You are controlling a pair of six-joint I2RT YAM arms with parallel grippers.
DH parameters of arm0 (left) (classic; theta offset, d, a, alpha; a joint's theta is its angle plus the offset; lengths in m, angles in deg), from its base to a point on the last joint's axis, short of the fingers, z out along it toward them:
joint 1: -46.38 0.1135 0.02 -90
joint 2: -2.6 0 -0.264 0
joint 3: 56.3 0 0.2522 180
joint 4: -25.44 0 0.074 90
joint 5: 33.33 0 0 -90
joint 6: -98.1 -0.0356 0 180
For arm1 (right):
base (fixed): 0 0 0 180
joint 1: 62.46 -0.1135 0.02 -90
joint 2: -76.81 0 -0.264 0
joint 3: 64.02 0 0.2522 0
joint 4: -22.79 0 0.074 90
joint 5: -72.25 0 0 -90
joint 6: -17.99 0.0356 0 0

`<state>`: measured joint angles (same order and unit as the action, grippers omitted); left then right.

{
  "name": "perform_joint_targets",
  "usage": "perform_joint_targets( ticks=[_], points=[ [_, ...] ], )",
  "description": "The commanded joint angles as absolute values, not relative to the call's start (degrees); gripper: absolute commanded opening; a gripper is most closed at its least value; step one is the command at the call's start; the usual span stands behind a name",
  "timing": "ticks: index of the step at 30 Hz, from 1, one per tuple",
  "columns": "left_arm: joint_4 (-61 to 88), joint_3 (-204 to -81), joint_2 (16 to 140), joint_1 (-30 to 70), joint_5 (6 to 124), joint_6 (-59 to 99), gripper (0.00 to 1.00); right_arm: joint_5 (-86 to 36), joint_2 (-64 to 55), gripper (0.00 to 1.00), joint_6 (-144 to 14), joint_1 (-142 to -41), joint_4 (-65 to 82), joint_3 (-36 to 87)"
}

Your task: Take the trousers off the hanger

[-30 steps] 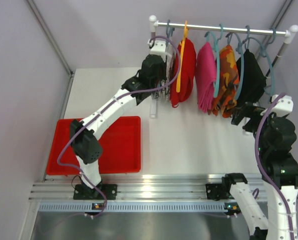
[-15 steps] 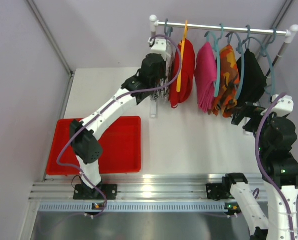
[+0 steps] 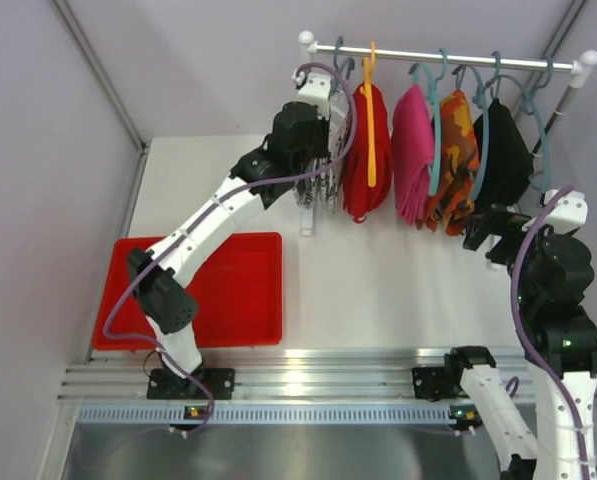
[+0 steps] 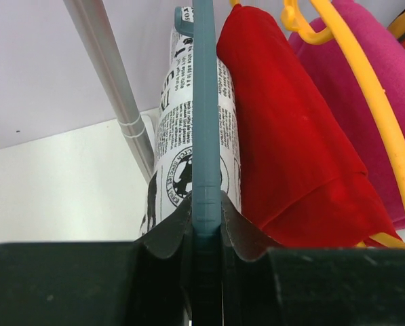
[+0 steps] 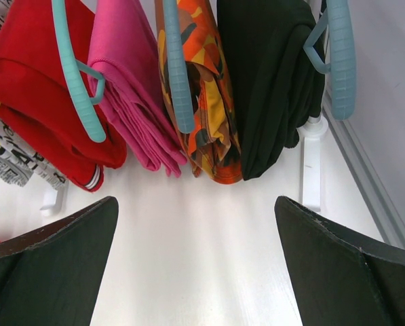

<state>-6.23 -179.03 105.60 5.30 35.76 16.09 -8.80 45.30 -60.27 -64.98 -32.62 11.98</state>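
Observation:
Five trousers hang on hangers from a white rail (image 3: 448,55): black-and-white patterned (image 3: 325,188), red (image 3: 363,150), pink (image 3: 411,150), orange camouflage (image 3: 456,150) and black (image 3: 503,155). My left gripper (image 3: 318,105) is up at the rail's left end. In the left wrist view this gripper (image 4: 206,217) is shut on the teal hanger (image 4: 205,102) carrying the patterned trousers (image 4: 175,136), with the red trousers (image 4: 283,149) just to the right. My right gripper (image 3: 483,230) stands open below the black trousers (image 5: 270,75), with nothing between its fingers.
A red tray (image 3: 248,300) lies on the table at the near left, under the left arm. The rail's white posts stand on feet on the table (image 5: 311,163). A yellow hanger (image 4: 372,88) holds the red trousers. Grey walls close in the back and left.
The left gripper's jaws have closed on the teal hanger. The left arm has shifted up and left, drawing the patterned trousers slightly away from the red ones. The right arm has not moved.

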Motion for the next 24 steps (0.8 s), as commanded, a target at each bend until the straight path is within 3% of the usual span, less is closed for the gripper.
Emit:
perform_joint_targets(
  ticks=[1,13,24],
  points=[
    [4.3,-184.32,97.35,5.15,36.45,15.05,0.0,-8.96,45.96,1.0,-59.89,-65.45,-32.36,12.94],
    [-1.85,-182.92,89.8,5.15,38.11,16.89,0.0,-14.66,46.22,1.0,-59.18,-65.45,-30.7,13.82],
    [-8.35,-166.84,72.31,5.15,42.95,21.02,0.0,-32.84,42.1,1.0,-61.82,-65.45,-25.34,18.29]
  ],
)
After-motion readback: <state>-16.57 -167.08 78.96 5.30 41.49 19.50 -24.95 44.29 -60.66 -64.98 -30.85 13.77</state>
